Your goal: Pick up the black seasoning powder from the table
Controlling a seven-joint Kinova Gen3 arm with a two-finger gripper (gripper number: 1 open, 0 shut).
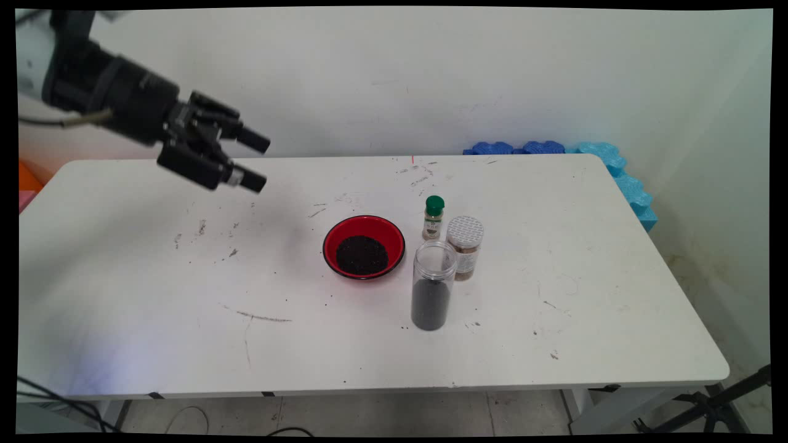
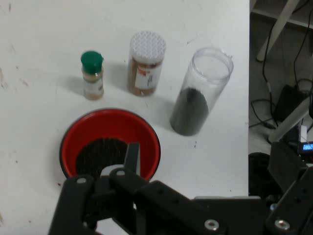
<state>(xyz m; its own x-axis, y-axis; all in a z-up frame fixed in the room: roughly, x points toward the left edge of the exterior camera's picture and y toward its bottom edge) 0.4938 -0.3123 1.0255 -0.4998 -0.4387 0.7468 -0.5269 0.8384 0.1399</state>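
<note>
My black gripper [image 1: 258, 162] hangs open and empty above the table's far left part, well apart from everything on it. A red bowl [image 1: 342, 228] holding dark grains sits mid-table. Right of it stands a clear lidless jar [image 1: 433, 286] with dark grains in its lower half. Behind the jar are a small green-capped spice bottle [image 1: 433, 217] and a white-lidded spice jar [image 1: 465, 248]. In the hand view one finger [image 2: 131, 156] rises over the red bowl [image 2: 146, 133], with the green-capped bottle [image 2: 92, 76], white-lidded jar [image 2: 145, 63] and clear jar [image 2: 198, 98] beyond it.
Blue foam pieces [image 1: 615, 169] lie along the table's far right corner and edge. An orange thing [image 1: 28, 177] shows past the left edge. A black tripod leg [image 1: 708, 406] stands on the floor at the lower right. Dark scuffs and stray grains mark the white table [image 1: 154, 289].
</note>
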